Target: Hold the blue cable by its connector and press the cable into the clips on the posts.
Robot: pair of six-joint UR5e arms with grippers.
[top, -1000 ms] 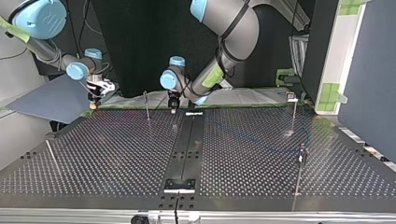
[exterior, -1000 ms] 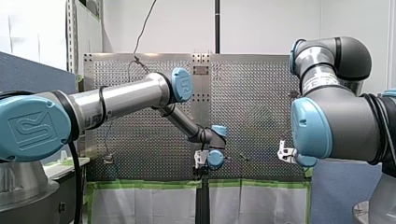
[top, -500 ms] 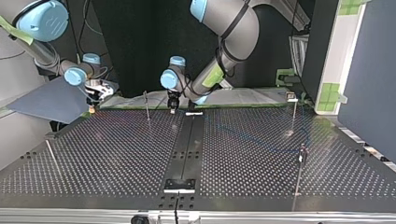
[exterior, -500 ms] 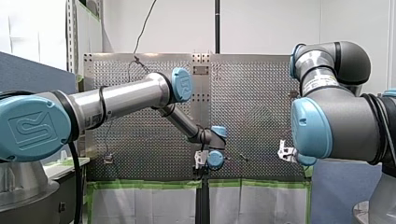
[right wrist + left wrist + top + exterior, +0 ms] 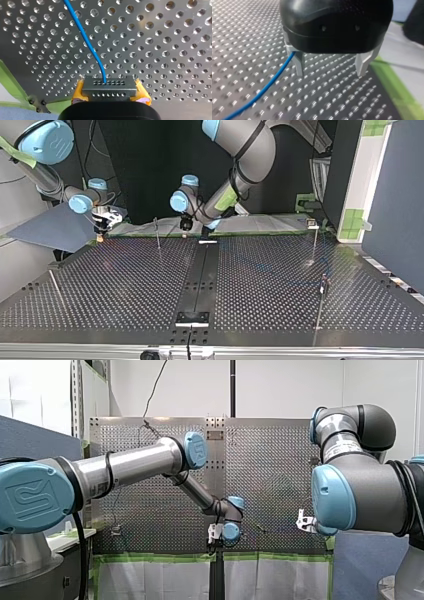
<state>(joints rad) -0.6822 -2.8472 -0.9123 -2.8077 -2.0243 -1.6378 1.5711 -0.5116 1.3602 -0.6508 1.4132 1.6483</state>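
Observation:
In the right wrist view my right gripper [image 5: 110,97] is shut, its yellow pads [image 5: 79,93] clamping the grey perforated connector [image 5: 110,86]. The blue cable [image 5: 85,37] leaves the connector and runs ahead over the perforated table. In the left wrist view my left gripper [image 5: 330,73] is open, with nothing between its metal fingers [image 5: 299,67]. The blue cable [image 5: 269,86] passes close beside one finger and lies on the table. In the top view my left gripper [image 5: 186,223] hangs just above the table's far edge, and my right gripper [image 5: 101,231] is at the far left corner.
Thin posts stand on the table in the top view: one [image 5: 157,234] near my left gripper, two more [image 5: 314,240] [image 5: 320,300] at the right, and a rod [image 5: 56,287] at the left. A dark strip [image 5: 199,275] runs down the middle.
My left gripper has opened and lifted a little off the table. My right gripper has shifted slightly, still shut on the connector.

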